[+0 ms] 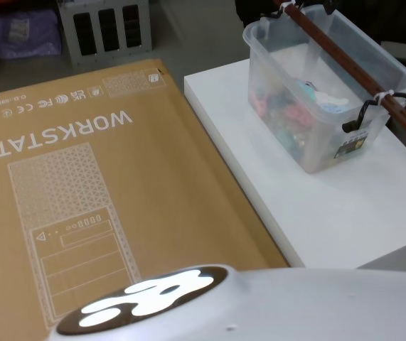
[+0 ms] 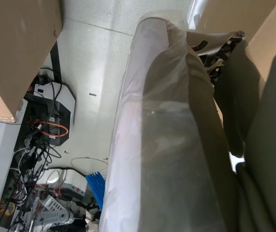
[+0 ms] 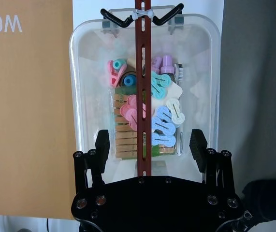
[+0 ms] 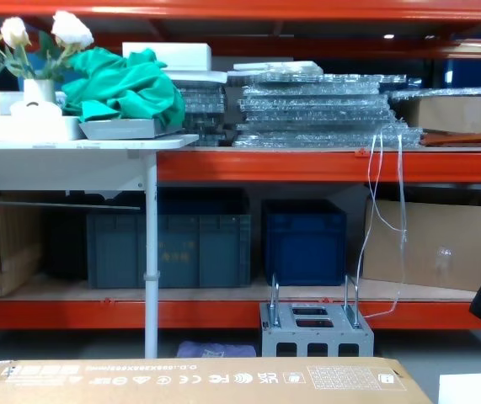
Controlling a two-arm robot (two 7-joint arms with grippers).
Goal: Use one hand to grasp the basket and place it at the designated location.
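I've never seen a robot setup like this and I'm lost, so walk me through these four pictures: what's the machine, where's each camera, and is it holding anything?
It is a two-armed robot with four cameras. The head camera looks down on a white table beside a cardboard box. On the table stands the basket, a clear plastic tub of coloured clips with a reddish-brown rod tied across its top as a handle. The right wrist camera looks down past the right hand, black with two fingers; it hovers over the basket, fingers open on either side of the rod, holding nothing. The left wrist camera faces the floor and cables beside a plastic-wrapped shape. The chest camera looks ahead at orange shelves and a grey metal box on the floor.
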